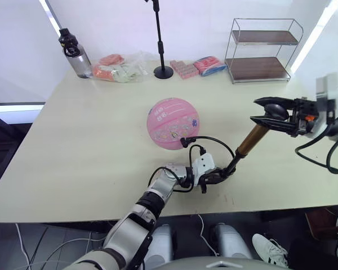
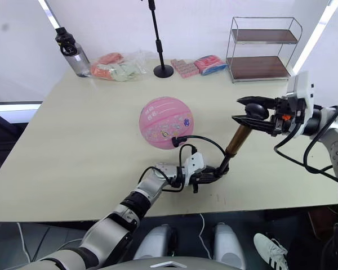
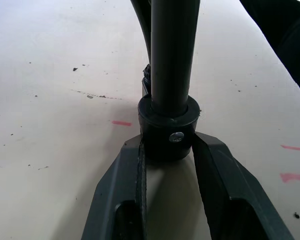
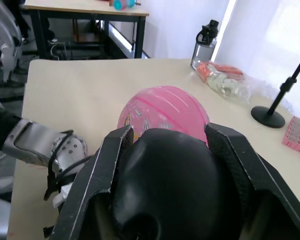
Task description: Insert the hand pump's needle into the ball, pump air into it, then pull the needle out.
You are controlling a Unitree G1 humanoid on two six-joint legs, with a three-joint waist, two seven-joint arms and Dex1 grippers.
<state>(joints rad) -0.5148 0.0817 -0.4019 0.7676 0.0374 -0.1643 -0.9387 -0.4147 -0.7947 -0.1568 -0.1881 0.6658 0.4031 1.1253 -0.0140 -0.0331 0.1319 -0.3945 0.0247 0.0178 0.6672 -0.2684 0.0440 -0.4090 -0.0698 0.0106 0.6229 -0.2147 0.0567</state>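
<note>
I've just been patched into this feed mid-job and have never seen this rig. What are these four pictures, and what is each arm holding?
It is a two-armed humanoid robot. The two wide pictures come from its head camera, looking down over a pale table. The other two come from cameras on its wrists, looking along each gripper's black fingers.

The left gripper is shut on the black lower end of the hand pump, near the table. The right gripper is shut on the pump's black handle at the top, so the pump stands tilted between them. Its thin black hose loops over to the pink ball; the needle is too small to see.

At the far edge stand a water bottle, bagged items, a black stand, pink packets and a wire shelf.
</note>
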